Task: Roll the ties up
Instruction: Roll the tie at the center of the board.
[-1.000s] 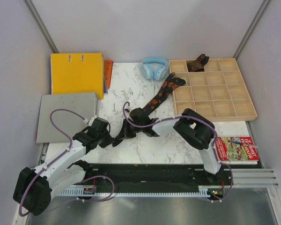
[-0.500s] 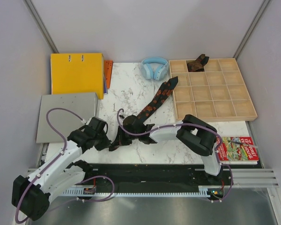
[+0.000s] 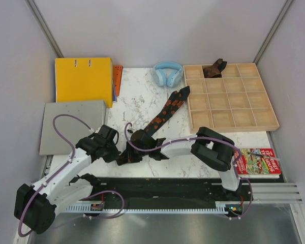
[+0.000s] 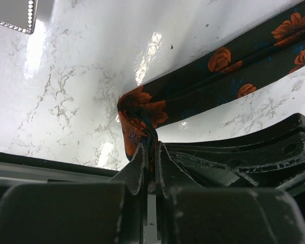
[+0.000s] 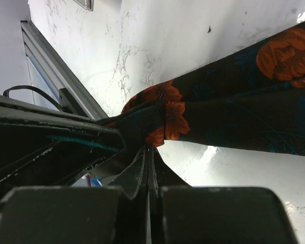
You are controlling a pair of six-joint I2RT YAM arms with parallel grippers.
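The wooden tray (image 3: 246,100), well beyond and to the right of the right pincer (image 5: 148,152), holds the dark brown tie (image 3: 213,68) in its far row (second compartment from the left). Both arms reach low and meet. The left pincer (image 4: 151,152) and the right pincer each clamp the near end of the flowered tie (image 3: 165,112), which runs away from them across the surface (image 3: 137,96).

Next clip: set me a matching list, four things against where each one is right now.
1. floral tie
2. brown tie
3. headphones
4. binder

A. far left of the scene
B. in a far-row compartment of the tray
C. one end pinched by the left gripper and right gripper
D. just left of the tray

Pairs: 1-C, 2-B, 3-D, 4-A
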